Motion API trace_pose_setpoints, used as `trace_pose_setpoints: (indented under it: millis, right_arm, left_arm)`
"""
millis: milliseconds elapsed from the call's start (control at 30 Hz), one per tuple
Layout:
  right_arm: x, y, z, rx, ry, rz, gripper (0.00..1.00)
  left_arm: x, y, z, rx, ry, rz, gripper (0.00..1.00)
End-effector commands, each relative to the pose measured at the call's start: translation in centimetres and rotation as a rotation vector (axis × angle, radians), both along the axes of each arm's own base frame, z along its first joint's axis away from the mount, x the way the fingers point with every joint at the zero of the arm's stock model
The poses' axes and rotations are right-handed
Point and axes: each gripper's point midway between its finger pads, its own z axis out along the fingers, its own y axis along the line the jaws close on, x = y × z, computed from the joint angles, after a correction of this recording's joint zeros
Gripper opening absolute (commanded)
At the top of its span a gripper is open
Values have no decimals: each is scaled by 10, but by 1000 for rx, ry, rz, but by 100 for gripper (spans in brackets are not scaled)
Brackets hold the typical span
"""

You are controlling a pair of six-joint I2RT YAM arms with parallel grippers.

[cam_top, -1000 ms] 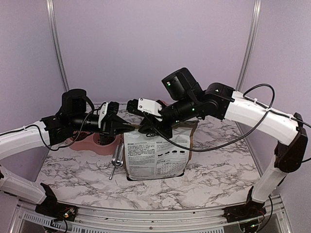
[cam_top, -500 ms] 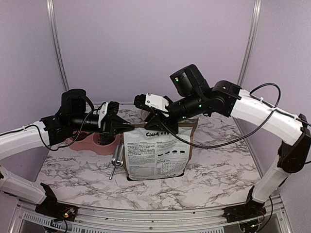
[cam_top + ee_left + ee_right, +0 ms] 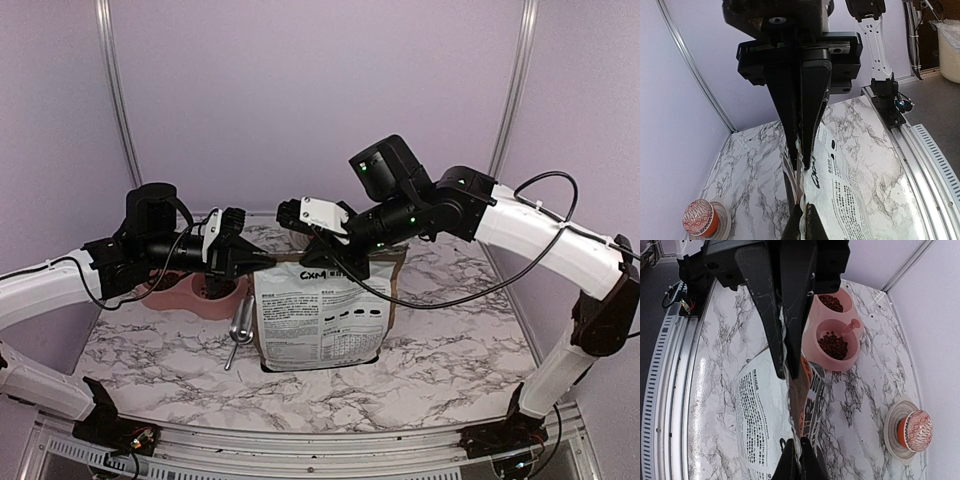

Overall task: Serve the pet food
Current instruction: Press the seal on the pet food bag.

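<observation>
While kibble (image 3: pixel 833 344) sits in bowl (image 3: pixel 854 354), L hand (image 3: pixel 801 159), R hand (image 3: pixel 790 371) clamp bag (image 3: pixel 320 322).

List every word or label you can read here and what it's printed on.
"CXM", as best it reads, partly covered: large logo near the top of the paper bag.
Fine print below it on the bag: too small to read.

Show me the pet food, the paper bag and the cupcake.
pet food (image 3: pixel 833 344): right wrist view, middle of one heap.
paper bag (image 3: pixel 320 325): top view, printed front.
cupcake (image 3: pixel 918 429): right wrist view, patterned top.
</observation>
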Motion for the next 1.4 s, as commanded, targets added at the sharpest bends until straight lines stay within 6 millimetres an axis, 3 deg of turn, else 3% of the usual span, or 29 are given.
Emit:
trace_pose_setpoints:
  millis: [0, 267, 300, 367, 467, 567, 833, 1133, 1233, 1367]
  right_arm:
    - [2, -17, -5, -46, 4, -33, 0]
    - [4, -22, 4, -28, -13, -47, 0]
    - [6, -24, 2, -38, -17, -59, 5]
    - [10, -29, -3, -60, -27, -85, 27]
    - [11, -33, -6, -70, -22, -99, 34]
    - [12, -36, -11, -82, -7, -111, 31]
    - [13, -37, -13, -90, -10, -107, 0]
    - [15, -39, -7, -77, -25, -113, 0]
    - [16, -42, -8, -79, -31, -125, 18]
    - [17, -45, -7, -82, -38, -139, 27]
  left_arm:
    - [-5, 5, 28, -53, -42, -5, 0]
    - [-1, 8, 30, -56, -36, 12, 0]
    - [-1, 7, 30, -56, -34, 8, 0]
    - [-2, 7, 30, -56, -32, 5, 0]
    - [-2, 8, 30, -56, -31, 4, 0]
    - [-2, 7, 30, -56, -32, 0, 0]
    - [-1, 8, 30, -53, -34, 6, 0]
    - [1, 10, 29, -46, -40, 22, 0]
    - [2, 10, 28, -45, -40, 24, 0]
    - [2, 10, 30, -48, -44, 26, 0]
